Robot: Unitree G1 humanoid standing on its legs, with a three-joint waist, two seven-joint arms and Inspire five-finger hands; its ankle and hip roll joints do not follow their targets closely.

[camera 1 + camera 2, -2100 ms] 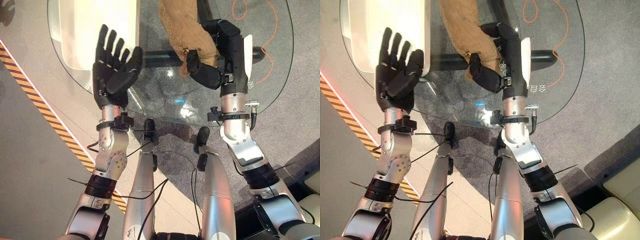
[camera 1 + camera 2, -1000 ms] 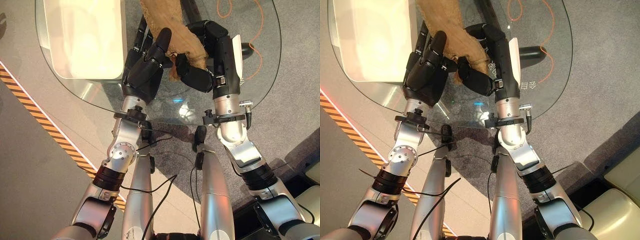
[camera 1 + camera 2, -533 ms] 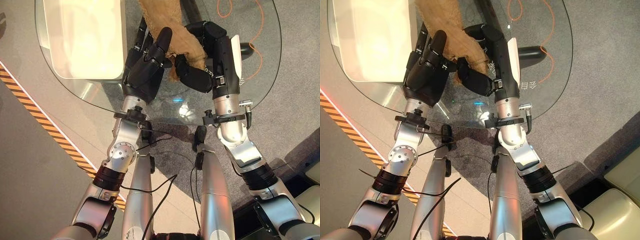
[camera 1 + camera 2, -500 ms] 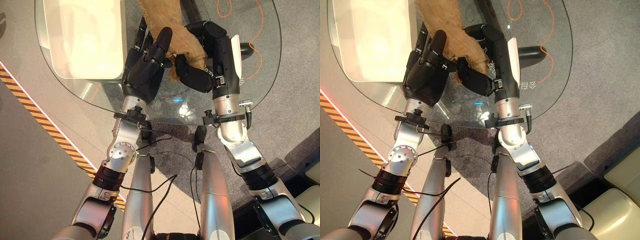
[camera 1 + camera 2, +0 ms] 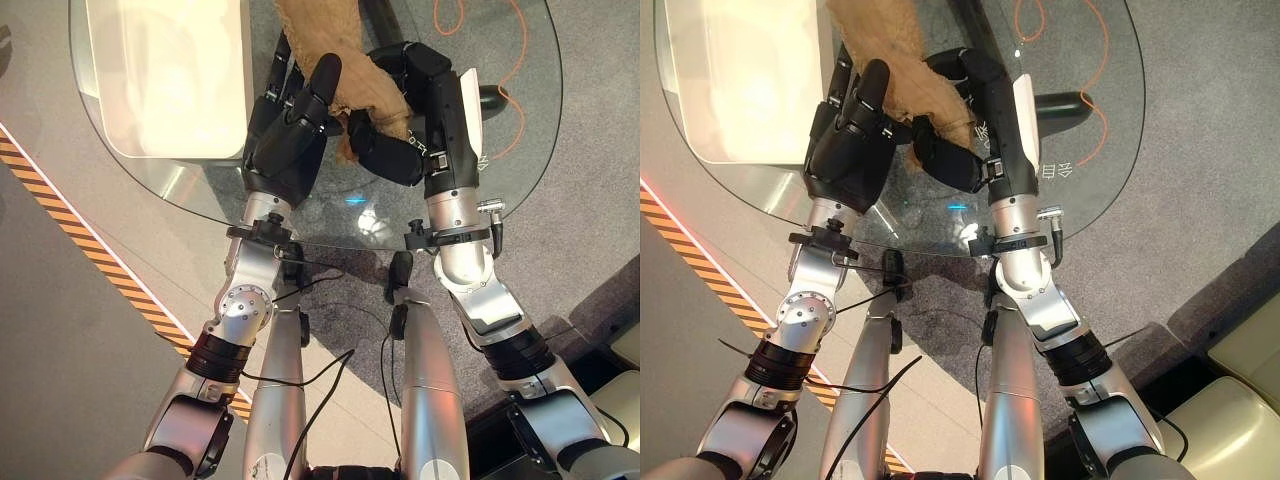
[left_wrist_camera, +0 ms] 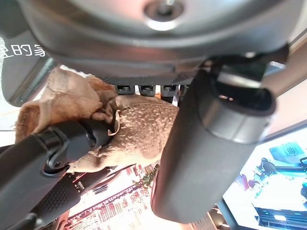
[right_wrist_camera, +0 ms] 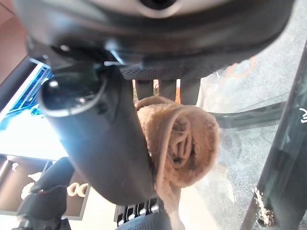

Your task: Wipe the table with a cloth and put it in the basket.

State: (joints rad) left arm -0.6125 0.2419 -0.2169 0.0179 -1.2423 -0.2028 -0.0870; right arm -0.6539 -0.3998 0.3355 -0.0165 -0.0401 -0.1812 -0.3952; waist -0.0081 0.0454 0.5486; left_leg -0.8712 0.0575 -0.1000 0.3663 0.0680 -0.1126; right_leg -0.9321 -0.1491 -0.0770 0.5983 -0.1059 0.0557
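Over the round glass bench [image 5: 520, 150] I see the tan cloth [image 5: 345, 60] bunched between both hands: my right hand [image 5: 420, 110] curls round it, my left hand [image 5: 285, 135] is still open at its left edge beside the pale basket [image 5: 165, 70].

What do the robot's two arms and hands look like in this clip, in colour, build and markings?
Both arms are silver-grey metal segments with black ribbed bands near the elbows and thin black cables alongside. The left hand is dark throughout, with thick jointed fingers. The right hand is equally dark, with a white cover along one side.
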